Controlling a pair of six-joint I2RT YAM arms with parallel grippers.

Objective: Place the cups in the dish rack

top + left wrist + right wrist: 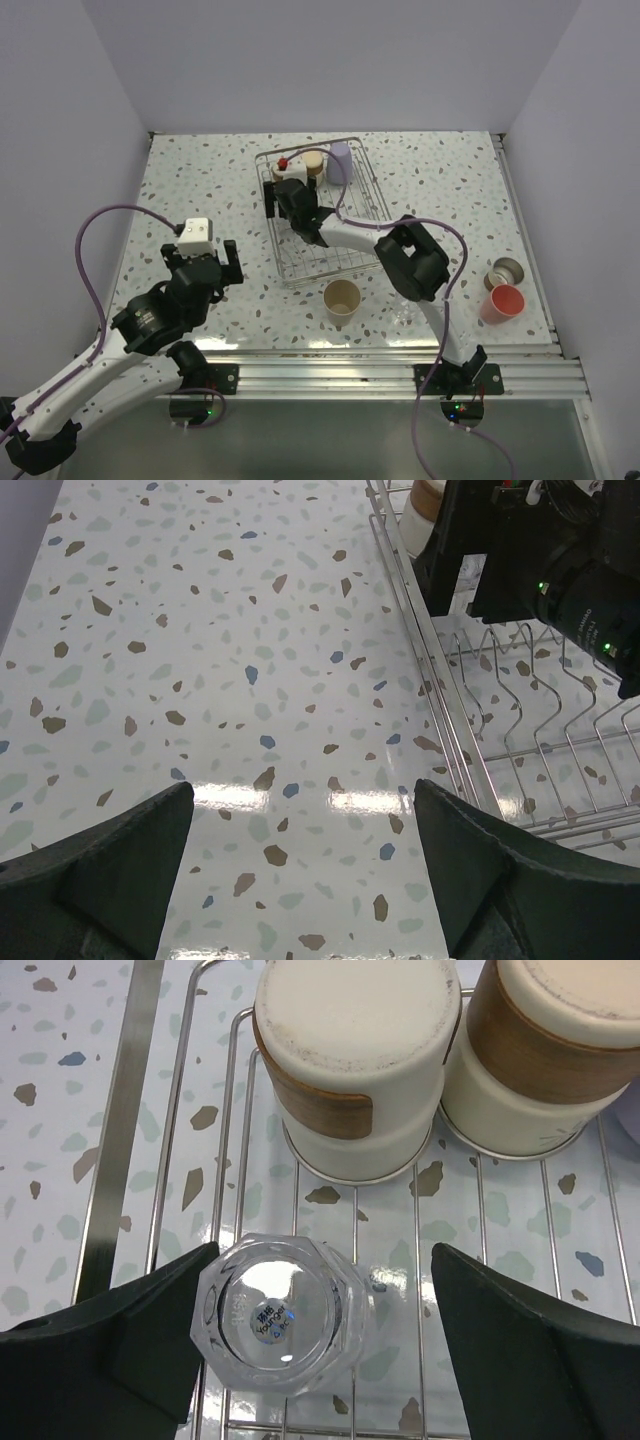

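The left gripper (205, 262) hangs over bare speckled table (180, 180) left of the dish rack (300, 268), its jaws wide apart and nothing between them. In the rack's far end the right gripper (325, 1260) also stands with jaws apart around a clear glass cup (285, 1315), which sits upside down on the wires close against the finger on the view's left and clear of the other one; whether it touches that finger cannot be told. A small round sticker (268, 1315) on the glass base carries print too small to read. Just beyond it two cream cups with tan bands (350, 1060) stand mouth down side by side on the rack floor, and a lavender cup (340, 160) stands in the far right corner. A beige tumbler (342, 298) stands upright and empty on the table just off the rack's near edge. Well to the right, near the table edge, a steel cup (507, 270) and a salmon-pink cup (502, 302) sit just beside each other, outside the rack
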